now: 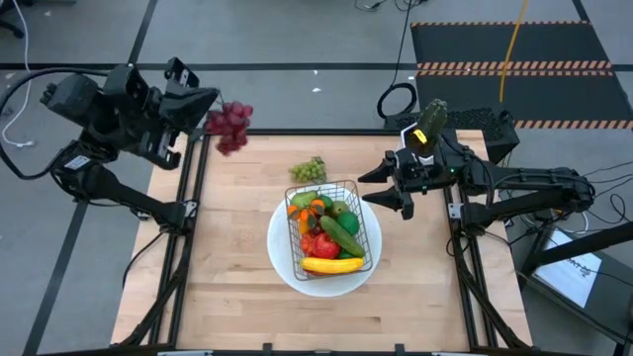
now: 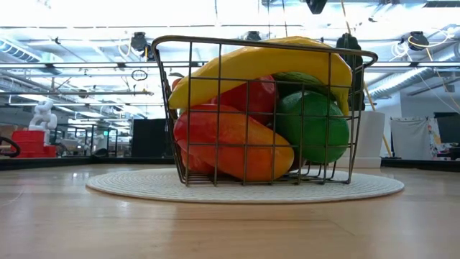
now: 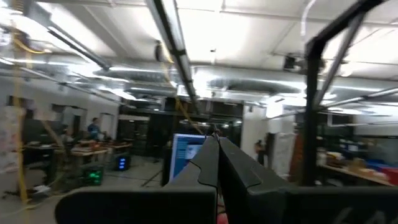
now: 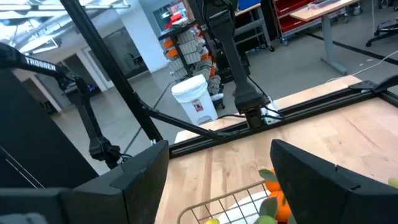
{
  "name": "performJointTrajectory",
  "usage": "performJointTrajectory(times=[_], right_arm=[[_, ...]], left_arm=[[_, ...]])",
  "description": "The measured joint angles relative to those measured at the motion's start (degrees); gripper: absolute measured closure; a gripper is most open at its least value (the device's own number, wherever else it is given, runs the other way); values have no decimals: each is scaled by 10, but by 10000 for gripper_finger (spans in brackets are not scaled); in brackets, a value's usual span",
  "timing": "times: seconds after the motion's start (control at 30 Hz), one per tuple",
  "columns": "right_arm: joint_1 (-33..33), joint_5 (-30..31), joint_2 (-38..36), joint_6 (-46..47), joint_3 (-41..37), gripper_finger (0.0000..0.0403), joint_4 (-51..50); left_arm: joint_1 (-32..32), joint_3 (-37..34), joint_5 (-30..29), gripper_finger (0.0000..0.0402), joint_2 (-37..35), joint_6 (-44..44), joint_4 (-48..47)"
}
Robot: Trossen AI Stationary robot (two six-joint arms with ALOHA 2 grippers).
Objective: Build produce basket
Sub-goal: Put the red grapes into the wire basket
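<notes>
While your left gripper (image 1: pixel 211 104) sits pinched tight at the table's 11 o'clock corner, purple grapes (image 1: pixel 229 127) hang from its tip. Your right gripper (image 1: pixel 381 188) waits at 3 o'clock of the basket (image 1: pixel 332 229), fingers spread and empty. Green grapes (image 1: pixel 308 170) lie at the basket's 12 o'clock; the basket stands on the white plate (image 1: pixel 281 259).

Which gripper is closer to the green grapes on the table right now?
Right. The right gripper, jaws open, hovers just right of the green grapes. The left gripper is farther, up at the table's far-left corner, holding purple grapes.
</notes>
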Motion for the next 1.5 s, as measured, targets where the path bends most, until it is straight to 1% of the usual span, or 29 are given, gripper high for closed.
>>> performJointTrajectory(times=[0.2,0.3,0.47,0.57,0.83,1.03,1.37,1.5], right_arm=[[0,4,-2,-3,0,129,4],[0,20,-2,10,0,129,5],[1,54,-2,57,0,129,12],[12,88,-2,87,0,129,20],[95,221,-2,72,0,129,41],[150,313,2,65,0,129,47],[225,389,31,91,0,129,93],[251,409,47,98,0,129,115]], left_arm=[[-15,0,58,401,1,-5,-1],[-27,0,79,401,1,-16,-2],[-54,0,96,401,1,-15,-3],[-69,0,95,401,1,-15,-2],[-98,0,95,401,4,16,-4],[-102,0,95,400,4,16,-11],[-102,0,93,400,4,7,-25],[-102,0,79,400,4,5,-30]])
